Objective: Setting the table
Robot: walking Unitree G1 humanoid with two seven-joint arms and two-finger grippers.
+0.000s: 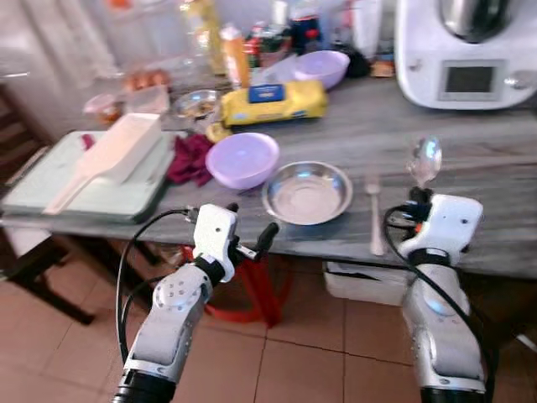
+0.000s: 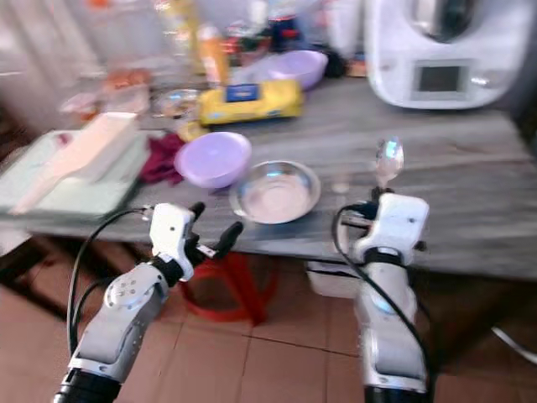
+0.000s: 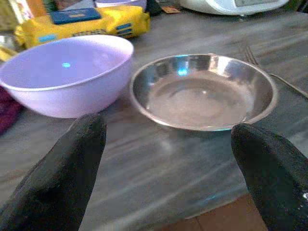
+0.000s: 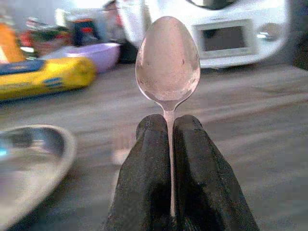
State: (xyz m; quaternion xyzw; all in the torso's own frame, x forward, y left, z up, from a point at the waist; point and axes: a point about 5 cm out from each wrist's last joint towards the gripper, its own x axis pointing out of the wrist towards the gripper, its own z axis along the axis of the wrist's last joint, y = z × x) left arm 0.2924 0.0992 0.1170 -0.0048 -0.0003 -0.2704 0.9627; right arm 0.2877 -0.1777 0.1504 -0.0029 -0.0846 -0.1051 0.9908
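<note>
The spoon [image 4: 168, 67] stands bowl-up, its handle pinched between the closed fingers of my right gripper [image 1: 417, 196], over the grey table [image 1: 470, 159] just right of the fork [image 1: 375, 215]. I hold it by the handle, probably so it can lie beside that fork and the steel bowl [image 1: 308, 192]. My left gripper [image 1: 247, 227] waits open at the table's front edge, facing the bowl and the lilac bowl [image 1: 242, 159].

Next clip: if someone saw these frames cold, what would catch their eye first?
Most likely the spoon, held upright by its handle in the shut right gripper above the grey table, bowl end up. Next, the steel bowl near the table's front edge, with a lilac bowl to its left and a fork to its right. The left gripper waits open before the steel bowl.
</note>
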